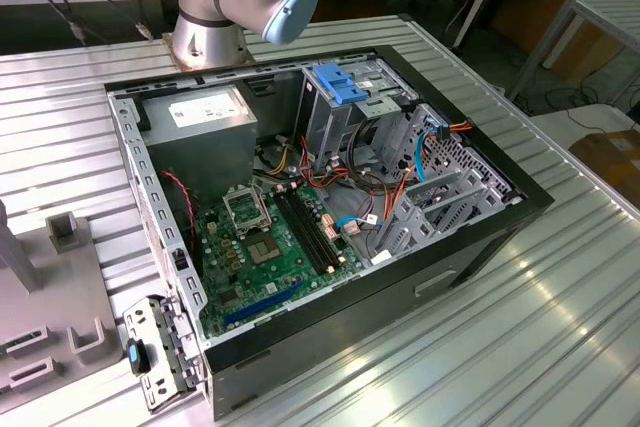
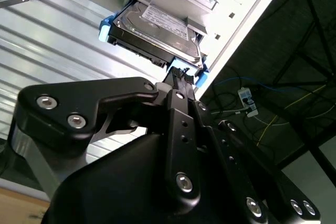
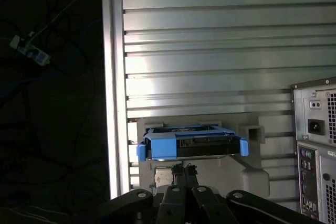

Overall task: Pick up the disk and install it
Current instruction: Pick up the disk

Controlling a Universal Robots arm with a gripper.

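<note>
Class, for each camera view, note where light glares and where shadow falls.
Exterior view: sheen on the ribbed aluminium table, shade inside the open black computer case. First wrist view: glare band on the table slats near the blue-framed grey hard disk; darkness off the table's edge. Second wrist view: the disk's metal top gleams, the black gripper near it is dim.

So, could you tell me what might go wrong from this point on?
The disk sits in its grey holder right beside the table edge; a nudge from the gripper could push it off.
The gripper faces the disk's narrow end, so a shallow hold might let it tilt.
Loose cables inside the case could snag it.
</note>
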